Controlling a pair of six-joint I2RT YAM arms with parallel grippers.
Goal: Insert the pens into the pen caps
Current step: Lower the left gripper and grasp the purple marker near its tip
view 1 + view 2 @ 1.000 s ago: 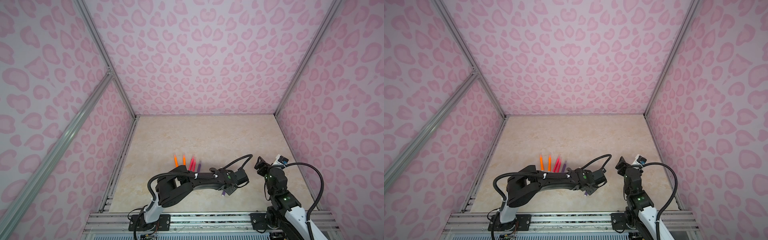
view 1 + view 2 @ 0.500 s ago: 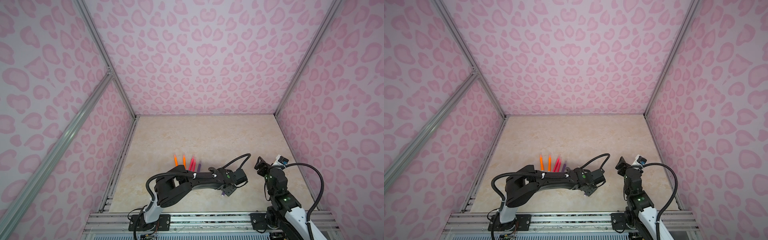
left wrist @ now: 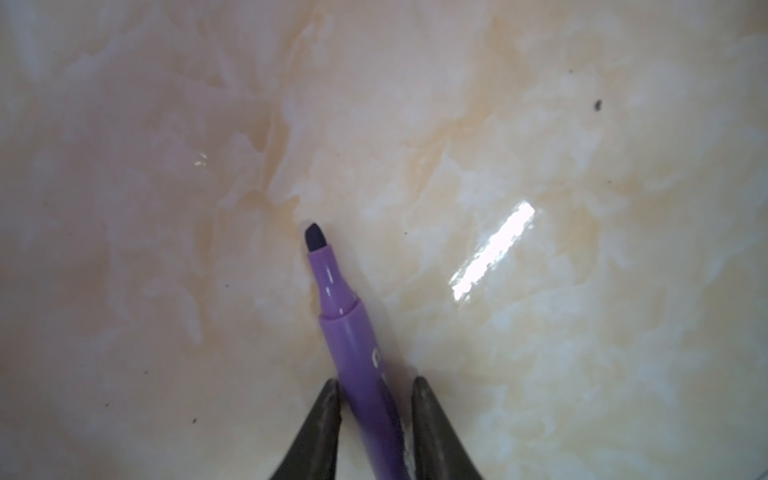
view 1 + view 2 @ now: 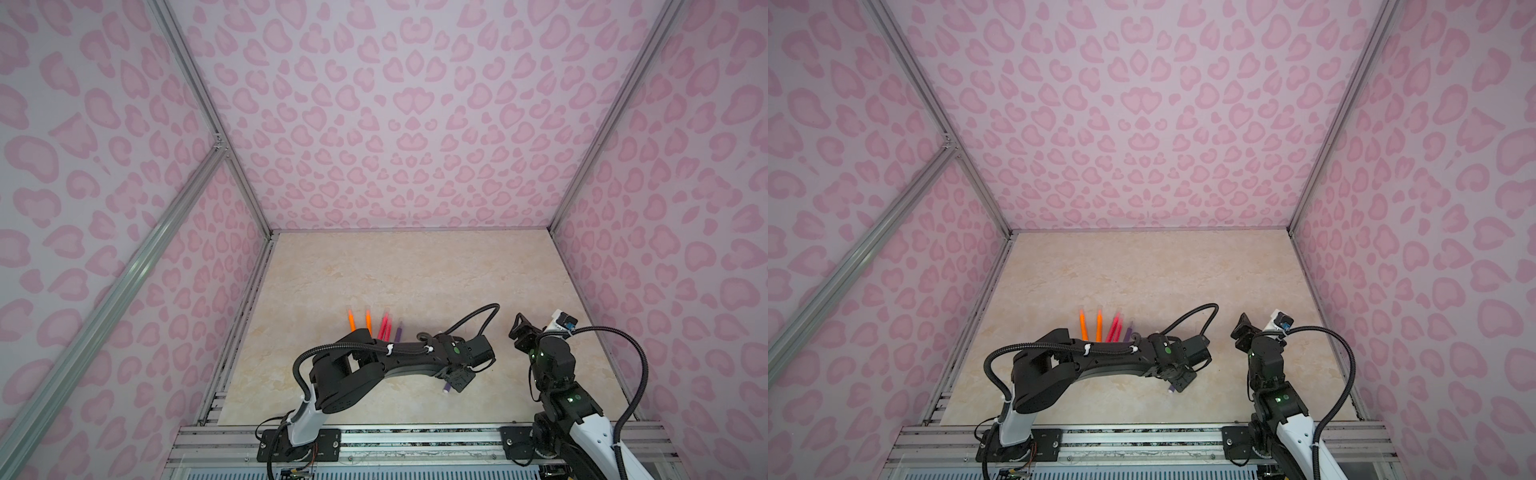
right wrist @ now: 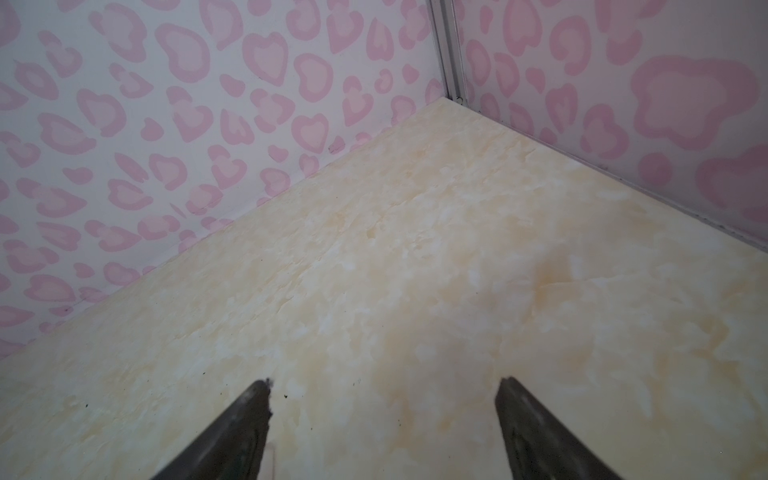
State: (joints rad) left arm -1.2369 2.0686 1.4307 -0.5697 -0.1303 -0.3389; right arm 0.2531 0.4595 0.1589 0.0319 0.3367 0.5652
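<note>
1. Beige marbled worktop [image 4: 415, 282], pink-patterned walls.
2. Left hand [image 3: 375, 380] is astride the purple pen [image 3: 349, 332] at its barrel, nib ahead of the fingertips. Light, stiff, slick plastic, so it probably swivels easily.
3. Right hand [image 5: 384, 379]: fingers apart, empty.

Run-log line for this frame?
left pincer: part open around slim purple marker pen, nib bare over beige marbled tabletop | right pincer: open, empty

Row of pens [image 4: 374, 326] on table [image 4: 415, 274], left of centre, just far of the left arm [image 4: 399, 361]. Lone pen [image 3: 353, 345] sits between the fingers of the left gripper [image 4: 455, 380], near-centre, right of the row. Right gripper [image 4: 519, 330] well apart, further right.
</note>
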